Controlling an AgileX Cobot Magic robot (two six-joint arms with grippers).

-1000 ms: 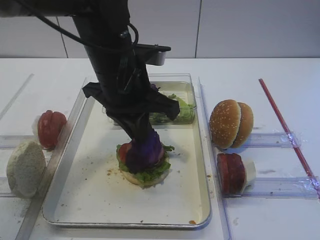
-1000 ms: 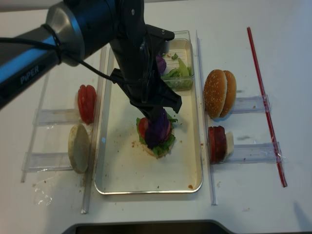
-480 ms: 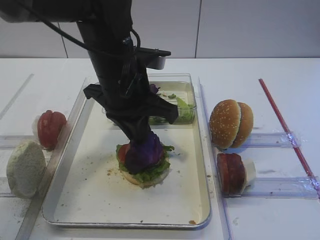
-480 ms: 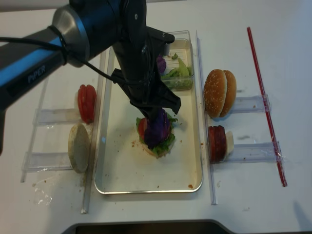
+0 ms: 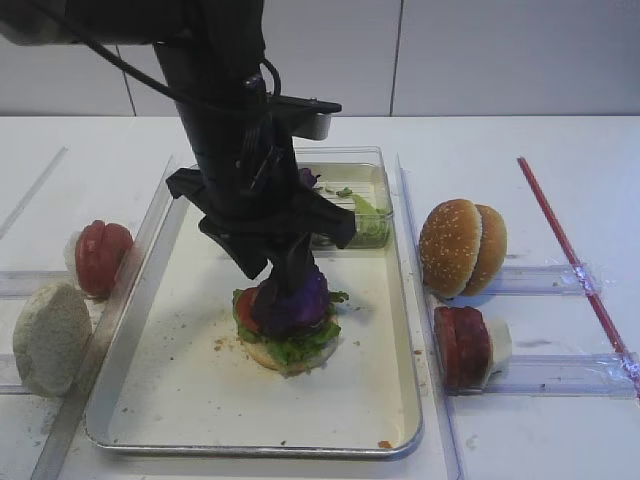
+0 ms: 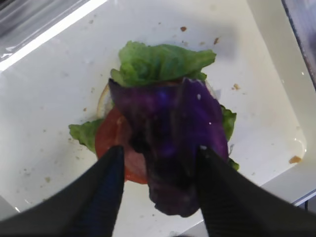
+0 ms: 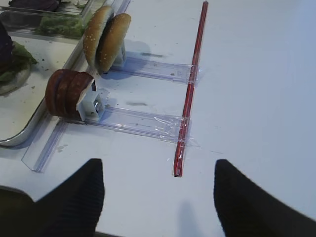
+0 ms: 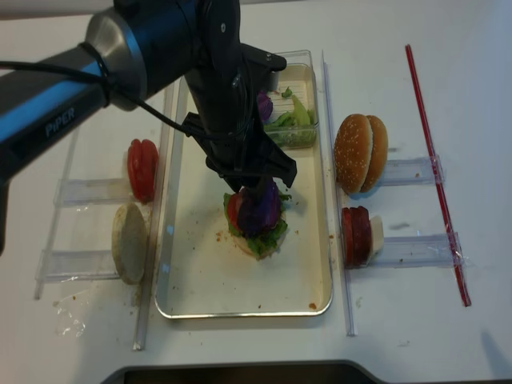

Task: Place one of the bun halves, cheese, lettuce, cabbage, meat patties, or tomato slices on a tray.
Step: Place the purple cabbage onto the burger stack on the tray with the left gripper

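Observation:
On the metal tray [image 5: 250, 447] stands a stack: a bottom bun half [image 5: 290, 358], green lettuce [image 6: 158, 61], a red slice [image 6: 111, 143] and, on top, a purple cabbage leaf [image 6: 173, 118]. My left gripper [image 6: 159, 148] hovers straight over the stack. Its jaws stand open on either side of the cabbage, which rests on the stack. A gap shows between the left finger and the leaf. My right gripper [image 7: 158, 161] hangs open and empty over the white table at the right, near the end of a red strip [image 7: 190, 94].
A clear plastic box [image 5: 350, 215] of greens sits at the tray's far end. Right of the tray, clear racks hold sesame bun halves [image 5: 462, 247] and dark red slices [image 5: 460, 345]. Left of it stand red slices [image 5: 100, 257] and a pale bun half [image 5: 50, 335].
The left jaws have opened off the cabbage and sunk a little. The leaf stays on the stack.

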